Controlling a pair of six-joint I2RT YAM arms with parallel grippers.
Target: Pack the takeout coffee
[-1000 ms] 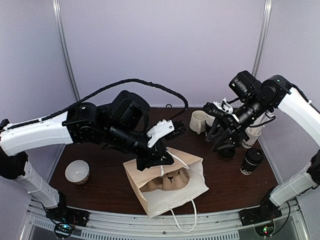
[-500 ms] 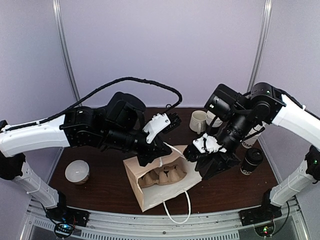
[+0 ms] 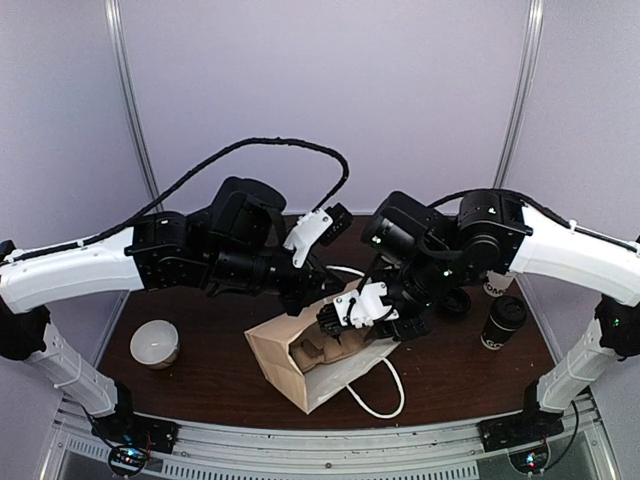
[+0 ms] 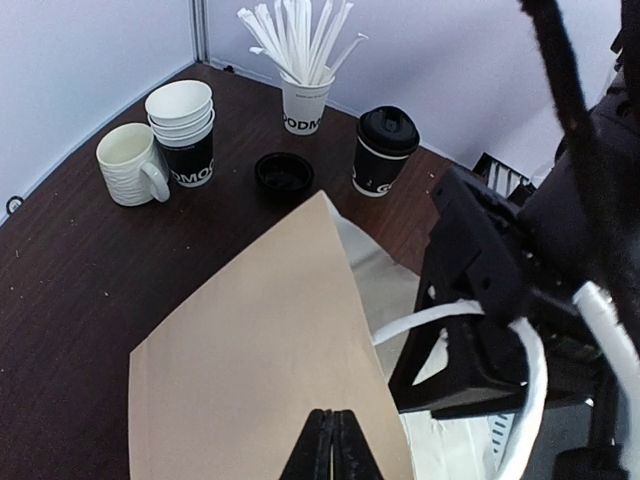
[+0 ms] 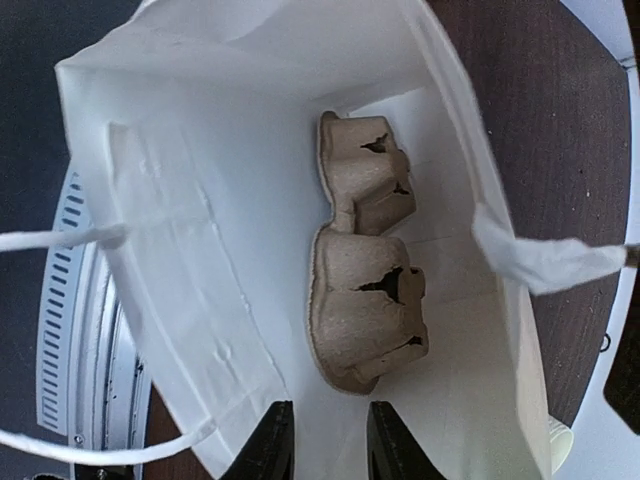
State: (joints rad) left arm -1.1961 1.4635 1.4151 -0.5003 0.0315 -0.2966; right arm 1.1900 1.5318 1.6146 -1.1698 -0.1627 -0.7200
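left gripper [image 4: 331, 425] jaws fully closed, pinching the paper bag [image 4: 250, 340] handle; right gripper [image 5: 330, 415] jaws part open, at bag opening, not clamped.

A dark brown wood-grain table [image 3: 215, 345] fills the lower middle of the top view. Behind it rises a plain, pale lavender back wall [image 3: 400, 90], softly and evenly lit. Angled side panels [image 3: 50, 120] of the same colour close in the left and right of the frame. A slim metal left upright [image 3: 130, 100] and right upright [image 3: 522, 80] mark the joints. A grey slotted metal rail [image 3: 330, 452] runs along the bottom edge.
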